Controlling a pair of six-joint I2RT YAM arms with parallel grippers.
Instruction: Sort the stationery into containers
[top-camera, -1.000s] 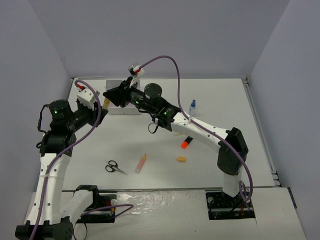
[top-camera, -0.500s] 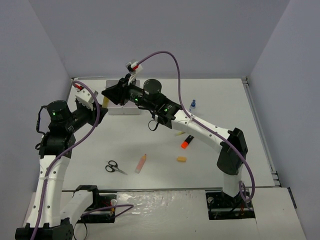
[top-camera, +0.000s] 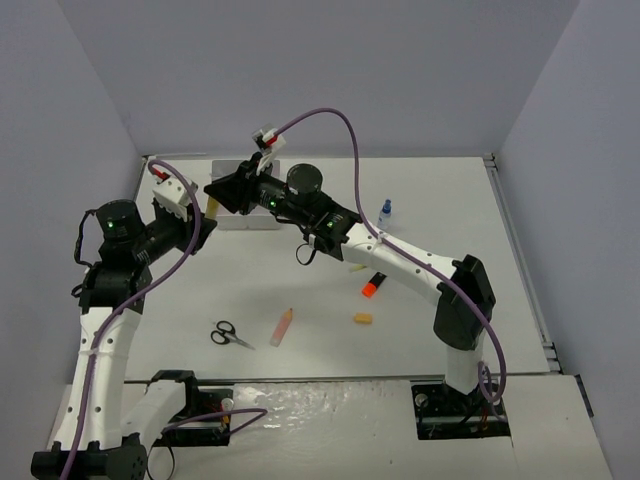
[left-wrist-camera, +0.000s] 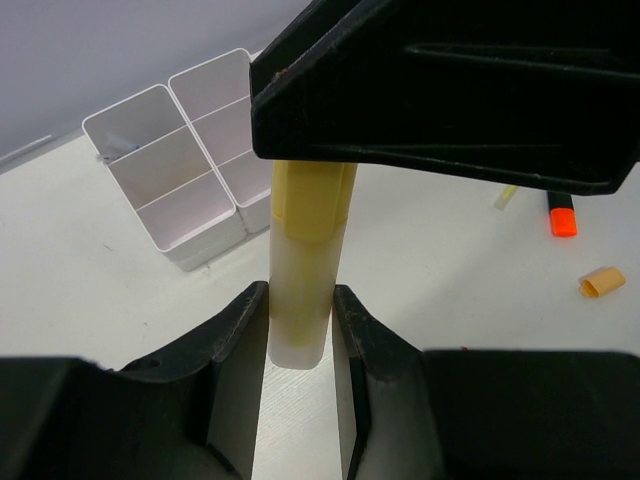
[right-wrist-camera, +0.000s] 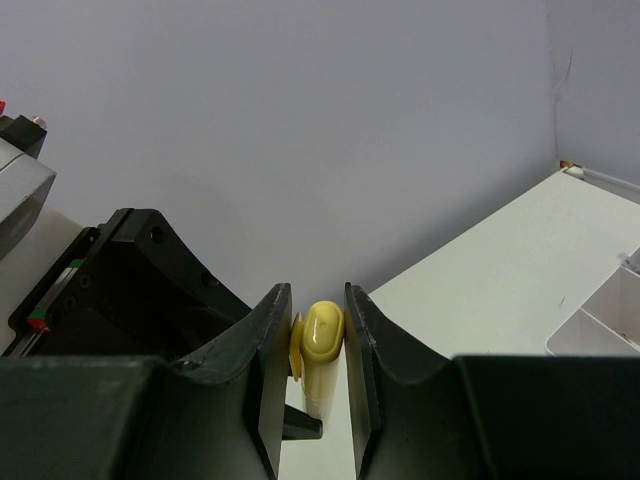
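The white tabletop (top-camera: 450, 200) carries the containers (left-wrist-camera: 196, 232) at its far left, near both arms. The left tool (left-wrist-camera: 300, 340) pinches the pale barrel of a yellow marker (left-wrist-camera: 305, 260), held clear of the tabletop just beside the containers. The right tool (right-wrist-camera: 318, 330), jaws nearly together, clamps the marker's yellow cap (right-wrist-camera: 322, 332) at the other end. Scissors (top-camera: 230, 334) and an eraser (top-camera: 363, 319) lie well apart.

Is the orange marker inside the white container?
No, the orange marker lies on the table, well apart from the white container.
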